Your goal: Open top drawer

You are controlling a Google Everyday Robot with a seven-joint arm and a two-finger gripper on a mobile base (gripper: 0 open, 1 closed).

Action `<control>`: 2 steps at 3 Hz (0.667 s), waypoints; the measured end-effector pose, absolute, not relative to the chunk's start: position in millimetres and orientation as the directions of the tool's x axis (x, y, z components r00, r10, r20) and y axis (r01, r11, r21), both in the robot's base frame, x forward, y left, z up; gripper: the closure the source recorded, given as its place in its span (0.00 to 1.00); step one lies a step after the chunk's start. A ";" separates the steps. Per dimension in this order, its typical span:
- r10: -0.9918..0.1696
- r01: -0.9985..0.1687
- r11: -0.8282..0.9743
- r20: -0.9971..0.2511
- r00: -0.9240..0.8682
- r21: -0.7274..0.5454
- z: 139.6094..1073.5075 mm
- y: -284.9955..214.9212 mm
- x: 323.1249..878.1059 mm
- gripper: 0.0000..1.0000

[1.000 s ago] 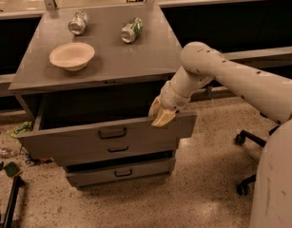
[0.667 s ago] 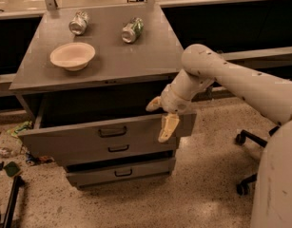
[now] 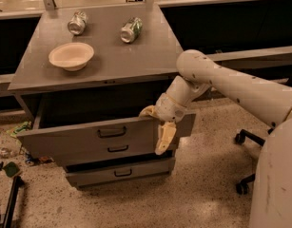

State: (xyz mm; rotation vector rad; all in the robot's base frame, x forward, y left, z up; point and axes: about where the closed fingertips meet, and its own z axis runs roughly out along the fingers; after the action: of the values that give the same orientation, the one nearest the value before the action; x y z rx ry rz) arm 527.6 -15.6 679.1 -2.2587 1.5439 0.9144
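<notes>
Grey top drawer (image 3: 64,141) stands only partly out, so the opening isn't done. The gripper (image 3: 155,128), fingers spread wide, straddles its front rim and next needs closing on it to pull the drawer further out.

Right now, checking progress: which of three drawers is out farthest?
The top drawer, tallest front, gripper at its right end; middle drawer and bottom drawer sit further back.

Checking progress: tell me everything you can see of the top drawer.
The top drawer is grey, metal-looking, with a flat front and small black pull handle at centre. It stands only partly out under the cabinet top, interior dark. The open hand rests at the front's upper edge, right of the handle.
</notes>
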 end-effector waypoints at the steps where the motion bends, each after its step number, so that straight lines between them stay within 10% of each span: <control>1: -0.735 -0.896 -0.418 -0.635 0.237 0.149 680.7 -12.5 522.3 0.49; 2: -0.736 -0.896 -0.418 -0.634 0.237 0.149 687.0 -12.5 522.3 0.72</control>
State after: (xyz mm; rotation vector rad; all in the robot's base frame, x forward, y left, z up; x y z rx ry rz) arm 522.3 -12.5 687.0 -2.2653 1.5316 0.9475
